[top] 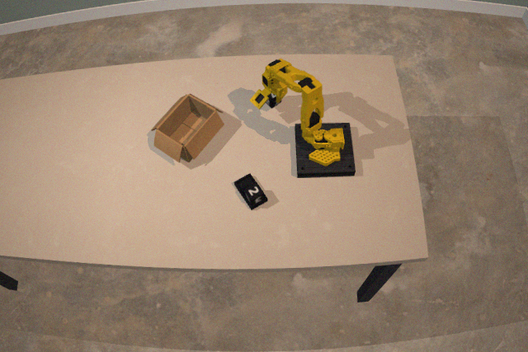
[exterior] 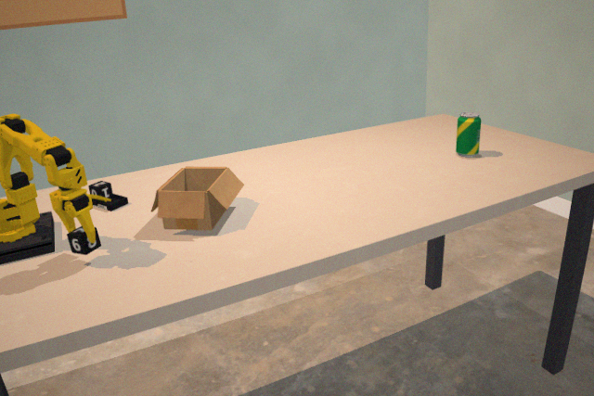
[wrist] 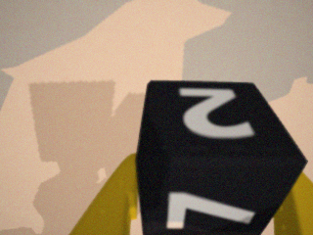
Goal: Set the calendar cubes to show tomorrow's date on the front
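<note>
Cube (exterior: 82, 240) clamped in tool (exterior: 79, 233), just above tabletop (exterior: 335, 199), faces 6/2/7 showing. Calendar tray (top: 250, 191) w/ other cube sits on opposite side of base (top: 347, 169) from tool, well apart. Judgement: arm must swing across its front and sort cube orientation before seating. Cardboard box (top: 187, 133) near path.

top overhead, exterior low sideways, wrist close; table (top: 85, 212) shared.
</note>
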You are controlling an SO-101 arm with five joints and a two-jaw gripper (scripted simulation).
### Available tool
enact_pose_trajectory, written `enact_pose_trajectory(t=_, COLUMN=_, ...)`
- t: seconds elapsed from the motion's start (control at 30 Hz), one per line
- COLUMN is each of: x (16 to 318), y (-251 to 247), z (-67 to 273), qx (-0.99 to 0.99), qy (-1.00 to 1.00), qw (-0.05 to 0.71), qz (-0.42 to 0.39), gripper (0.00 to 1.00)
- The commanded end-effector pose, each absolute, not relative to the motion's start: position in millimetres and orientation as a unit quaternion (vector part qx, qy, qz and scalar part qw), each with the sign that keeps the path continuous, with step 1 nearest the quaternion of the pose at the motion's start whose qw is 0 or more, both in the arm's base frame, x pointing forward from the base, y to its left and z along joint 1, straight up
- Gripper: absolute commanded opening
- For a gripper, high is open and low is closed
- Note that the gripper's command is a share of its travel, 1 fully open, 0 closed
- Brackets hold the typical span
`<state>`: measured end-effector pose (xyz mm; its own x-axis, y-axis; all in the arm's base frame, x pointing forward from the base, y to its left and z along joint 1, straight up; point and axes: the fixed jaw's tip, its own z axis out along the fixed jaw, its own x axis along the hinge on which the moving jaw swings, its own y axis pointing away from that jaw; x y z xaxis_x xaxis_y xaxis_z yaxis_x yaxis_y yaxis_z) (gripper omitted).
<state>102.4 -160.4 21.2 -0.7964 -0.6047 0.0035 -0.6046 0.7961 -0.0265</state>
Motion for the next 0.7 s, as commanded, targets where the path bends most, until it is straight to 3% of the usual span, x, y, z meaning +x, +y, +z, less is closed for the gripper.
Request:
enact_pose_trajectory(t=0.0, x=99.2, y=-158.4, z=15.6, qx=-0.318, qy=0.948, qw=0.001, qz=-0.003, gripper=0.0)
enact_pose_trajectory(t=0.67, x=99.2, y=-158.4, z=9.7, qx=-0.318, qy=0.948, qw=0.001, qz=-0.003, gripper=0.0)
